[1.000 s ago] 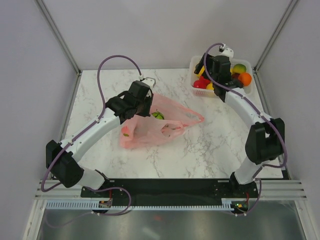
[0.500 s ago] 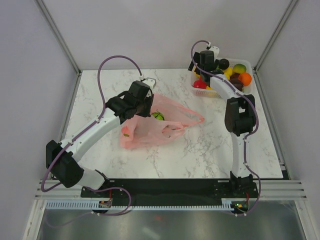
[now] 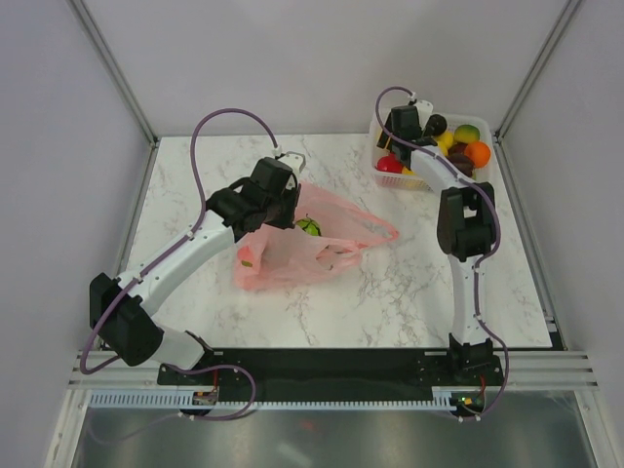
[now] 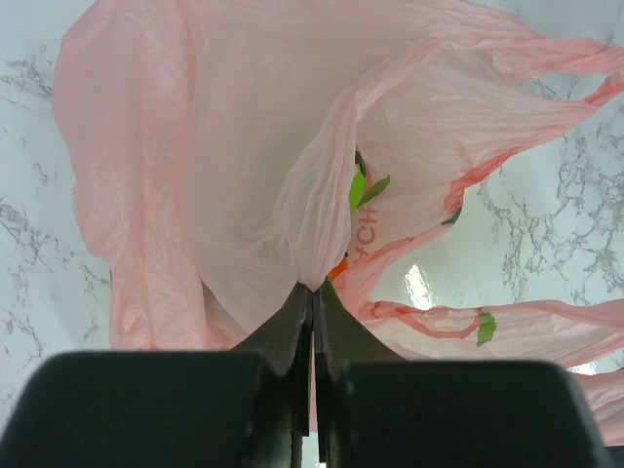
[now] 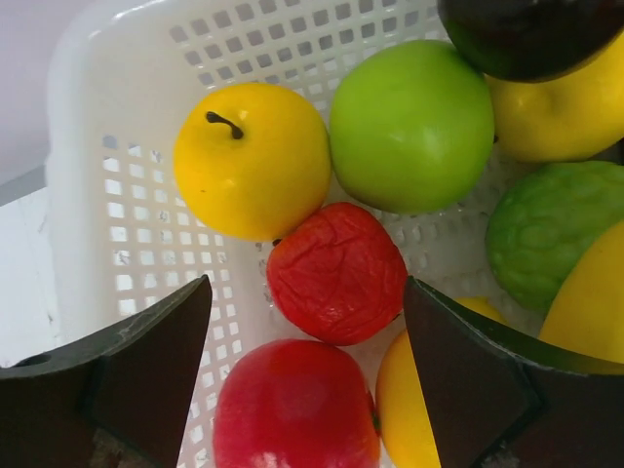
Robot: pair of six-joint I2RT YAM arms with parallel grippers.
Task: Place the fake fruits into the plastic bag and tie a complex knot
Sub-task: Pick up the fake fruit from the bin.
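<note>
The pink plastic bag [image 3: 292,252] lies crumpled at the table's middle, its handles [image 3: 375,232] loose to the right. A green fruit [image 3: 308,226] shows at its mouth. My left gripper [image 4: 314,286] is shut on a fold of the bag's rim [image 4: 317,219] and holds it up. My right gripper [image 5: 307,283] hangs open over the white basket [image 5: 117,58], its fingers either side of a wrinkled red fruit [image 5: 336,273]. Around that one lie a smooth red fruit [image 5: 297,409], a yellow apple [image 5: 252,161] and a green apple [image 5: 411,125]. No knot is in view.
The basket [image 3: 392,181] stands at the back right corner and holds more fruits, among them an orange one [image 3: 477,152] and a dark purple one [image 5: 526,34]. Grey walls and metal frame posts close in the table on three sides.
The right arm has lowered its gripper over the basket's left side. The left arm and the bag have not moved.
</note>
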